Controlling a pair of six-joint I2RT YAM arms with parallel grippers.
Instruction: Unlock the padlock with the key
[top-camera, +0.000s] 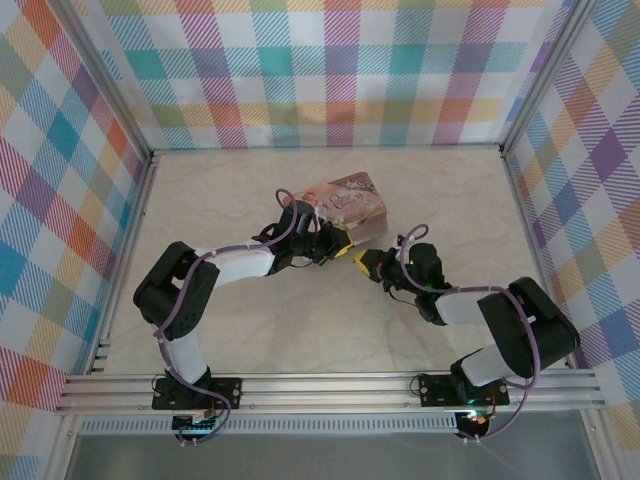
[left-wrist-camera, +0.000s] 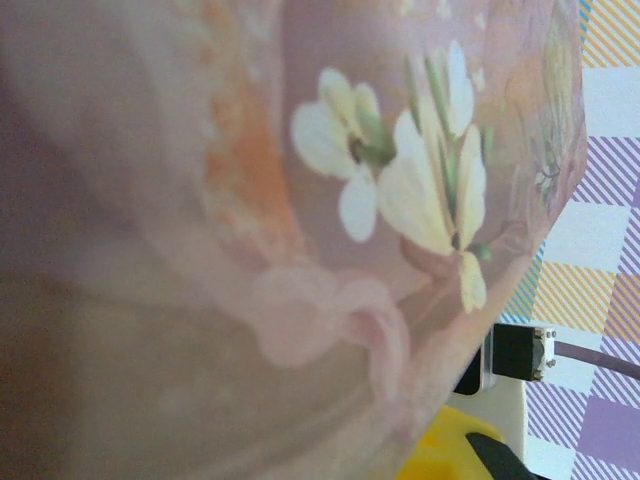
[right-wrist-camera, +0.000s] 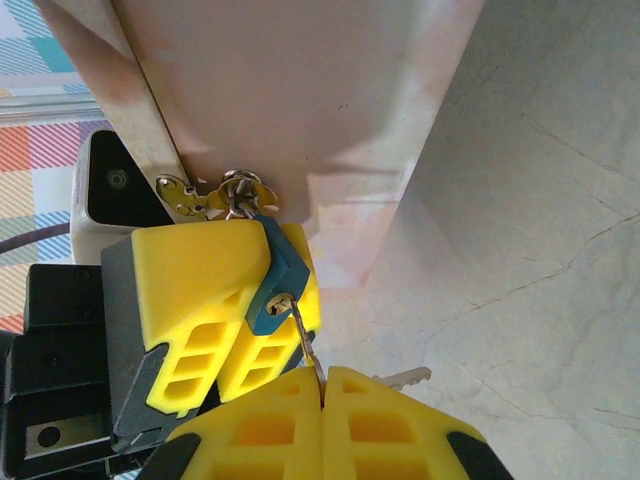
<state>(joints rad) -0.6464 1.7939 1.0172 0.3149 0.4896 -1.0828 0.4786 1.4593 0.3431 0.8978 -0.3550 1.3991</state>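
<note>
The small blue padlock (right-wrist-camera: 276, 272) hangs from the metal hasp (right-wrist-camera: 228, 190) on the pink picture tin (top-camera: 350, 205). My left gripper (top-camera: 337, 243) is shut on the padlock, with its yellow fingers (right-wrist-camera: 190, 295) on either side of the body. The thin metal key (right-wrist-camera: 306, 340) has its tip in the keyhole at the padlock's lower end. My right gripper (right-wrist-camera: 322, 385) is shut on the key's other end, just below the lock. In the top view the right gripper (top-camera: 366, 265) faces the left one at the tin's near corner.
A second key (right-wrist-camera: 405, 378) sticks out beside the right fingers. In the left wrist view the tin's flowered side (left-wrist-camera: 330, 200) is very close. The pale marbled table (top-camera: 300, 330) is ringed by checked walls (top-camera: 320, 70) and a metal rail (top-camera: 330, 390) along the near edge.
</note>
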